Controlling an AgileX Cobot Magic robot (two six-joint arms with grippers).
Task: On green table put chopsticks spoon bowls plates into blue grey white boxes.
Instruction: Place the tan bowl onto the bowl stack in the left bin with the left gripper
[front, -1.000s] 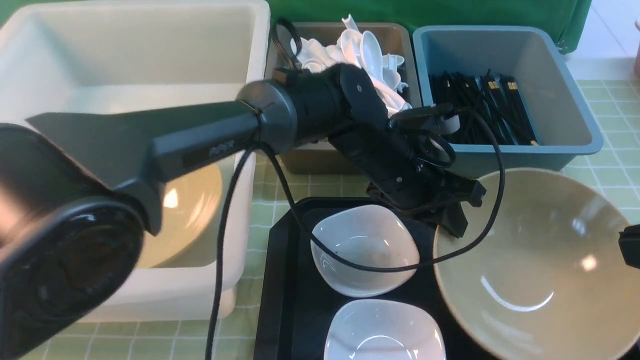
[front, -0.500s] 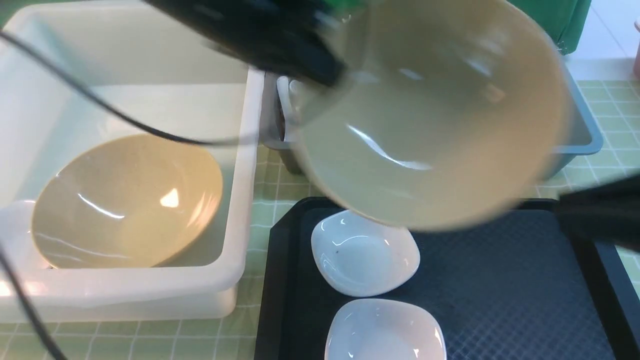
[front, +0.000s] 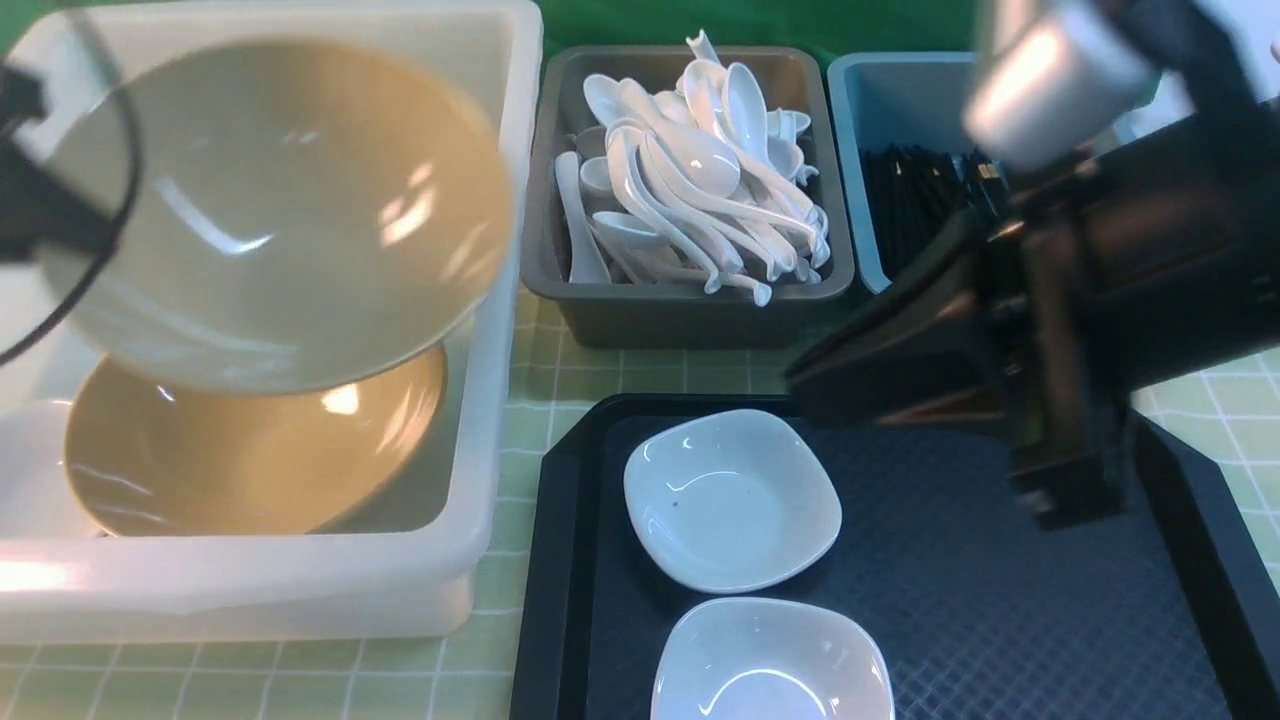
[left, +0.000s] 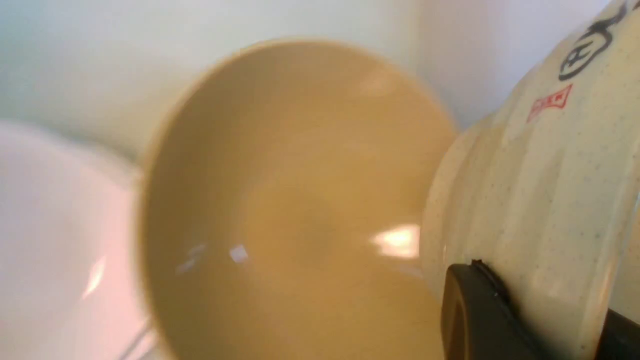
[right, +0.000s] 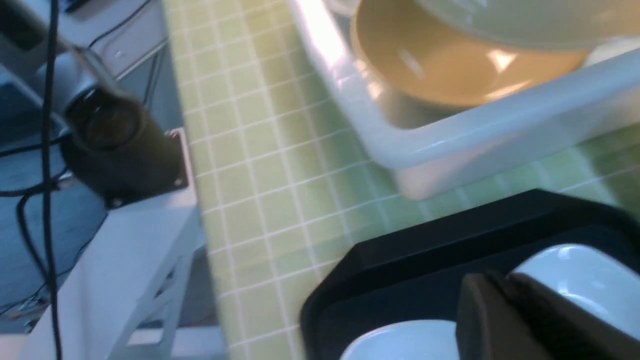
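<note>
My left gripper (front: 25, 200) is shut on the rim of a tan bowl (front: 280, 210) and holds it tilted above the white box (front: 500, 330). A second tan bowl (front: 250, 460) lies in that box. In the left wrist view my fingers (left: 475, 310) pinch the held bowl's wall (left: 540, 190) over the lower bowl (left: 300, 200). My right gripper (front: 805, 385) is shut and empty above the black tray (front: 950, 600), near two white plates (front: 730, 500) (front: 770, 660). Black chopsticks (front: 920, 200) lie in the blue box (front: 850, 80). The blue-patched spoon is not visible.
The dark grey box (front: 690, 310) holds several plain white spoons (front: 700, 180). The green table (front: 560, 350) shows between the boxes and the tray. In the right wrist view my shut gripper (right: 492, 282) hangs over the tray near the two plates (right: 575, 280).
My left arm lifted the tan bowl off the tray and carried it left, over the white box. My right arm swung in from the right over the tray.
</note>
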